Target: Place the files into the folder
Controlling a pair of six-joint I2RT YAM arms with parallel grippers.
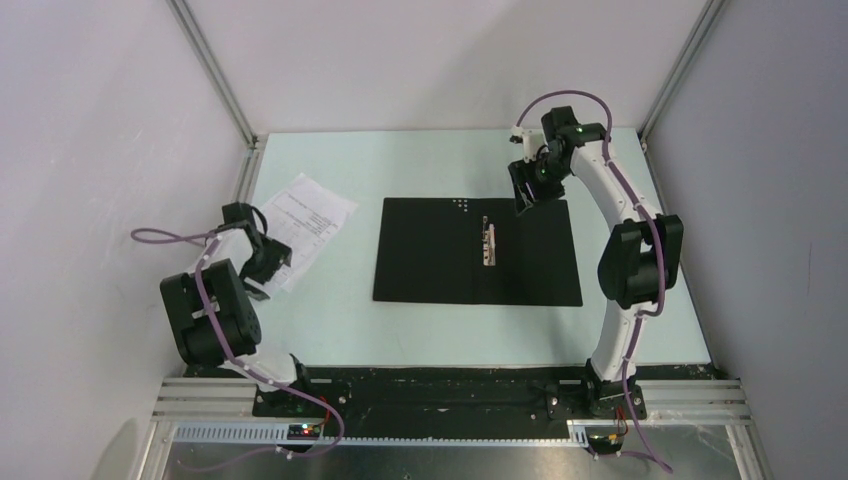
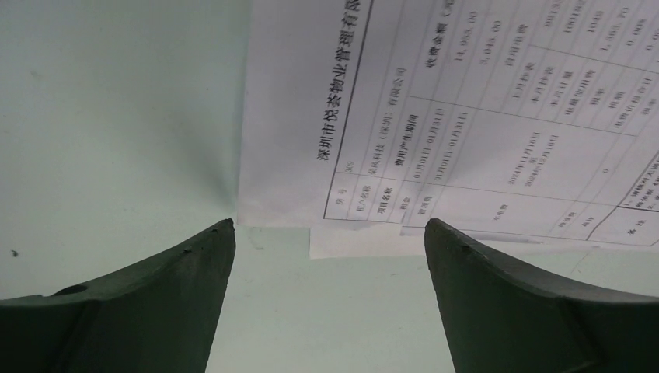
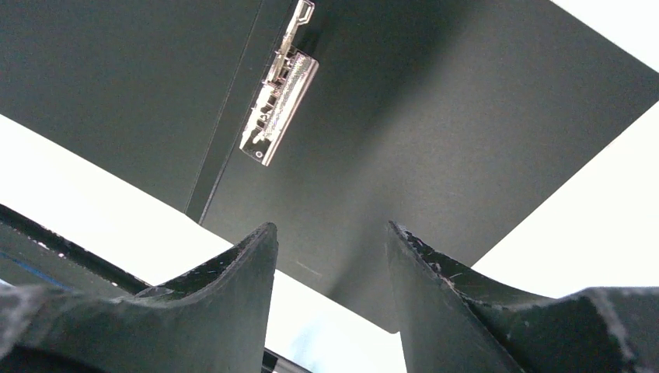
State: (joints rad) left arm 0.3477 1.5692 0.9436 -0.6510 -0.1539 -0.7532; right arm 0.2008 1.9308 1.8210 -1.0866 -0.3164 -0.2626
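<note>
Top external: found folder (image 1: 430, 255) spread open mid-frame, files (image 1: 312, 222) at left, well apart. Noted left gripper (image 2: 328, 225) wide, empty, just short of files' corner; right gripper (image 3: 330, 227) part-open, empty, over folder. Judged pickup stage, edge pinch needed next.

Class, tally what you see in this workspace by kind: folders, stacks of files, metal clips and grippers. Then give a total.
folder: 1
stack of files: 1 (sheets too overlapped to count)
metal clip: 1
grippers: 2, the left gripper and the right gripper
Total: 5
</note>
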